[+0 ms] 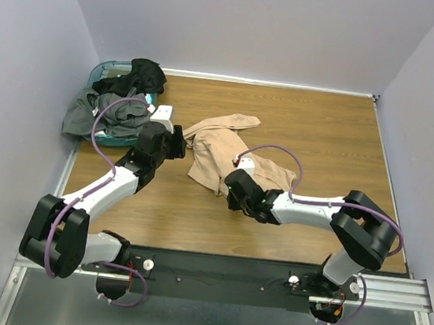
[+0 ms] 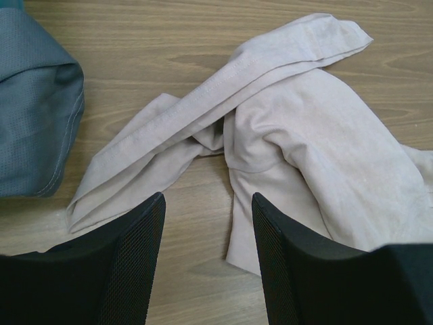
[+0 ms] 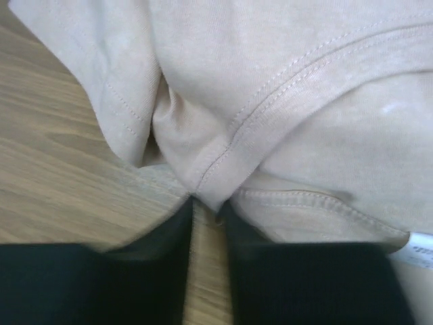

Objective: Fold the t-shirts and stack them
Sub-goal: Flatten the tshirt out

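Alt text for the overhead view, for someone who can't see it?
On a wooden table, a robot's right gripper pinches a crumpled tan t-shirt; its left gripper hangs open beside it. Dark shirts spill from a teal basket far left.

Brown wood-grain table (image 1: 338, 146), filling the middle of the top view. Lying directly on it at centre: 1 tan t-shirt (image 1: 217, 151), crumpled and twisted, with 1 long fold reaching toward the upper right. Standing at the upper left corner: 1 teal basket (image 1: 102, 67), heaped with 1 black t-shirt (image 1: 142, 74) and 1 dark grey t-shirt (image 1: 81, 118). Grey cloth spilling over the rim onto the wood, near the tan t-shirt but apart from it.
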`<state>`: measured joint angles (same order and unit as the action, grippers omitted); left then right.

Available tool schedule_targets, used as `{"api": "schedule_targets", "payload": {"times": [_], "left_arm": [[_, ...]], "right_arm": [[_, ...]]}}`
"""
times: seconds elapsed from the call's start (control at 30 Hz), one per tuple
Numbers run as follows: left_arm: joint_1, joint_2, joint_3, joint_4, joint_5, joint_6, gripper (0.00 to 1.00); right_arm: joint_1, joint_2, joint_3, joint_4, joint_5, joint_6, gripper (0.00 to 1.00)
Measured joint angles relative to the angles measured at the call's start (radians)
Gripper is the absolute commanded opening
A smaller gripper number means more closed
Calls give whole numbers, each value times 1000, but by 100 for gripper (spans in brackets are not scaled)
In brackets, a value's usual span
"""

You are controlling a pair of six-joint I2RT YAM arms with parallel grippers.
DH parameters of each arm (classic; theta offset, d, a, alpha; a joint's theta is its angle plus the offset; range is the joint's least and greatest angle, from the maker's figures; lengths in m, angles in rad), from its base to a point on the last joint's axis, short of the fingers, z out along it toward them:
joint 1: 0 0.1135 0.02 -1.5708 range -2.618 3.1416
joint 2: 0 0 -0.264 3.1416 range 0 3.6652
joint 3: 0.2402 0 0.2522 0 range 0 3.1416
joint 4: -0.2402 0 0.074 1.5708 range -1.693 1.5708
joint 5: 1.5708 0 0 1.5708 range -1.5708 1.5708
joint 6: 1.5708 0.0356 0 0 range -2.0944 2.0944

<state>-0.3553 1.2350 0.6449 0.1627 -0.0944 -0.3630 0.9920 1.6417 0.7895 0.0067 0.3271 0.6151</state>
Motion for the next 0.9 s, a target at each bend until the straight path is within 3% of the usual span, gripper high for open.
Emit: {"api": "schedule_targets", "payload": {"times": [0.03,0.27,0.57,0.9], "left_arm": [[0,0,0,0,0,0,62],[0,2,0,-9,-26,8,62],[-27,100,38,-47,-32,26,62],[-80,143,56,-103,-48,29,62]], "right_arm": [[0,0,0,0,7,-8,0],[-47,-109,0,-54,92,-37,1],[-444,-426,16,-93,146,-167,0],[-759,-369,21,-135,108,-222,1]]}}
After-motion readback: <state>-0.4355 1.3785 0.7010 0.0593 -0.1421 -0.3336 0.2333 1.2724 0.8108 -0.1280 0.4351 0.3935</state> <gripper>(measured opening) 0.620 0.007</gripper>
